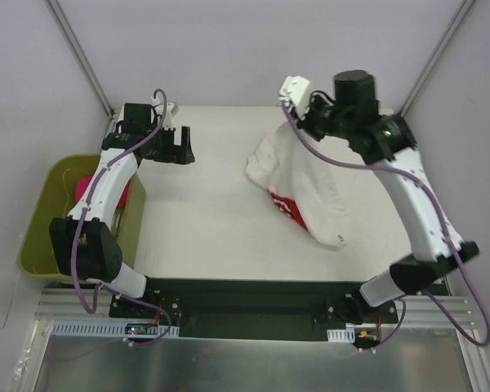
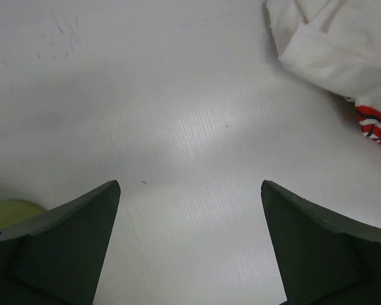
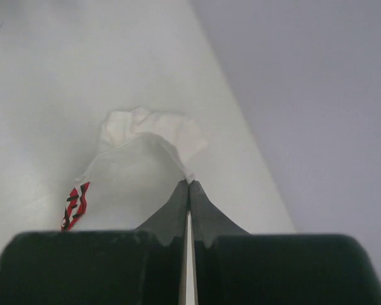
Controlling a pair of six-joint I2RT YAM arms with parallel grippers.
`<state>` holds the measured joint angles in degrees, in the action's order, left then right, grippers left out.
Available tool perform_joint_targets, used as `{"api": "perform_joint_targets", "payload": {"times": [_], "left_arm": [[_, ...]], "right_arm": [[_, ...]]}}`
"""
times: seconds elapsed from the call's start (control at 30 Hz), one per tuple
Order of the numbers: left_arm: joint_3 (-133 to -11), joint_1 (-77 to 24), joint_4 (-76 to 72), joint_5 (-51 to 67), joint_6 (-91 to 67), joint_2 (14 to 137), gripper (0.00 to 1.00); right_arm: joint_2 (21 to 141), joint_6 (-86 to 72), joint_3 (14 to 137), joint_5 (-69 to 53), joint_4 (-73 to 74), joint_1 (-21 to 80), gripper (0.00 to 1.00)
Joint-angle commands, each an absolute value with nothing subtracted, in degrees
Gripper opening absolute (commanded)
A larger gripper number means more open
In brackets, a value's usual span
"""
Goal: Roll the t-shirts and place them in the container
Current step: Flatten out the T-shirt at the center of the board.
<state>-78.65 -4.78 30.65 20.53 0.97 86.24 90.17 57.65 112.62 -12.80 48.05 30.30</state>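
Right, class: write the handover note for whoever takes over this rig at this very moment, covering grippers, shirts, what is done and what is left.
The left gripper is open and empty, over the bare table.
The right gripper is shut on an edge of the white t-shirt, lifting it; the rest lies crumpled on the table, red print showing.
The pink bundle sits in the green bin, partly hidden.
Done: apparently the pink one. Left: flatten and roll the white one.

Built of white links (image 1: 100,189) and black joints (image 1: 94,249), strung with purple cables (image 1: 327,155), tipped with dark wedge-shaped fingers (image 2: 57,248), green lamp (image 1: 386,127) near right wrist.
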Motion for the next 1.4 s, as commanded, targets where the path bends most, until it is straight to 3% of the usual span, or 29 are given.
{"api": "perform_joint_targets", "payload": {"times": [0.0, 0.2, 0.4, 0.6, 0.8, 1.03, 1.17, 1.2, 1.27, 1.33, 1.37], "left_arm": [[-83.40, -4.74, 30.06, 24.59, 0.97, 88.68, 0.93], [-87.61, -11.14, 30.06, 29.80, 3.60, 94.65, 0.91], [-97.10, -16.00, 30.15, 30.67, 2.03, 106.77, 0.91], [-108.88, -16.61, 29.53, 34.54, -4.64, 122.76, 0.90], [-117.41, -18.10, 24.19, 34.72, -10.01, 134.46, 0.90], [-125.94, -18.72, 18.73, 30.85, -13.53, 143.69, 0.81], [-126.74, -19.25, 17.84, 31.20, -12.66, 145.11, 0.60], [-126.22, -19.42, 17.84, 31.72, -12.74, 145.11, 0.50], [-124.55, -19.51, 17.84, 33.04, -12.40, 144.84, 0.45], [-123.67, -19.51, 17.84, 36.11, -11.35, 144.15, 0.31], [-122.97, -19.51, 17.93, 37.25, -9.08, 143.79, 0.19]], "right_arm": [[81.57, 48.34, 109.68, -1.18, 32.87, 31.03, 0.01], [73.49, 49.92, 102.41, 10.52, 32.87, 27.60, 0.01], [66.45, 42.30, 86.59, 16.52, 38.56, 15.58, 0.01], [65.83, 32.00, 78.58, 11.87, 47.62, 1.60, 0.01], [65.57, 29.97, 75.85, 6.86, 49.31, 0.53, 0.01], [66.53, 29.71, 74.71, 4.66, 51.76, 0.26, 0.01], [66.62, 29.27, 73.31, 4.05, 51.42, 0.09, 0.01], [66.45, 29.09, 72.78, 3.78, 51.07, 0.17, 0.01], [66.62, 28.39, 71.55, 2.73, 49.93, 0.18, 0.01], [66.97, 28.04, 70.85, 1.59, 49.40, 0.09, 0.01], [67.58, 28.12, 70.67, 1.15, 48.70, 0.17, 0.01]]}}
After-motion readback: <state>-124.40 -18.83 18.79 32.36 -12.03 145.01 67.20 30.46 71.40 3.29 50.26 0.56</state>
